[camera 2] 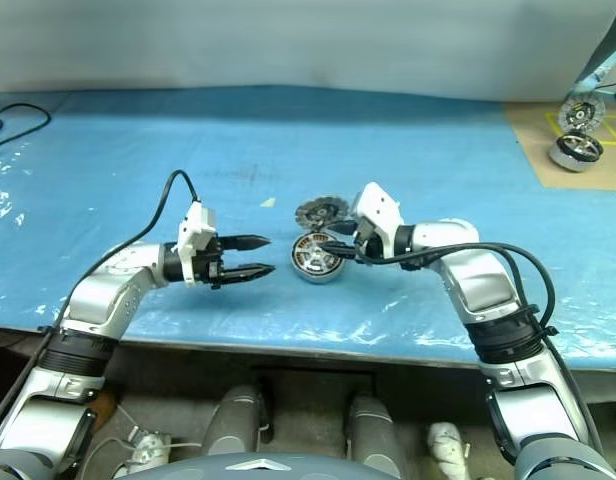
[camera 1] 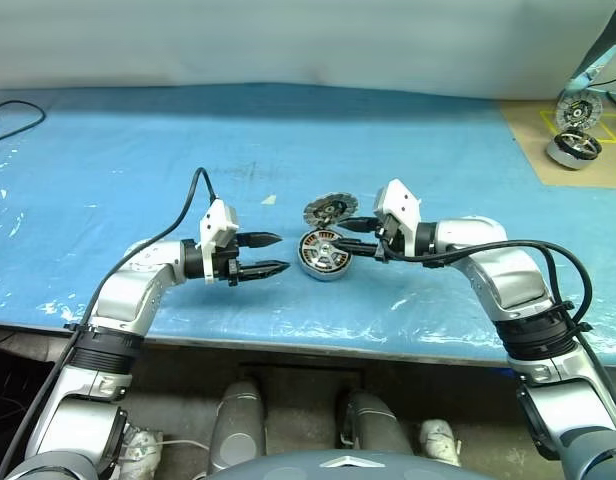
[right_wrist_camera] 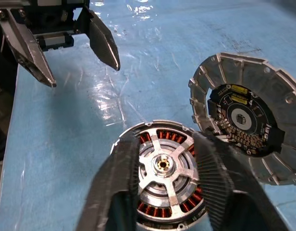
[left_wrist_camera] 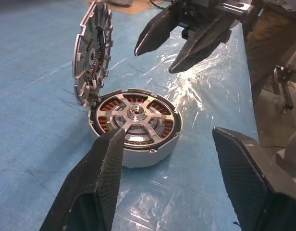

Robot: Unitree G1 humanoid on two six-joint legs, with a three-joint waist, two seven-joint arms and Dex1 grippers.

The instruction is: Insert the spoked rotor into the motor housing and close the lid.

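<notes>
The spoked rotor [left_wrist_camera: 136, 118] sits in the motor housing [left_wrist_camera: 138, 154]; lid [left_wrist_camera: 92, 53] stands open. Both tools, left tool [camera 1: 270, 254] and right tool [right_wrist_camera: 162, 192], gape empty; a clumsy nudge could slide the housing.

Table [camera 1: 108, 150]: wide, covered in glossy blue plastic sheet, glare patches lower left. Wall [camera 1: 288, 40]: plain pale grey, across top. Cardboard sheet [camera 1: 528, 140]: tan, upper right.

Copper-orange windings ring the silver spoked rotor [right_wrist_camera: 166, 175] inside the grey motor housing [left_wrist_camera: 138, 154]. The lid [right_wrist_camera: 249, 118] is silver, radially finned around a dark centre, and the desk [camera 1: 138, 150] is blue.
</notes>
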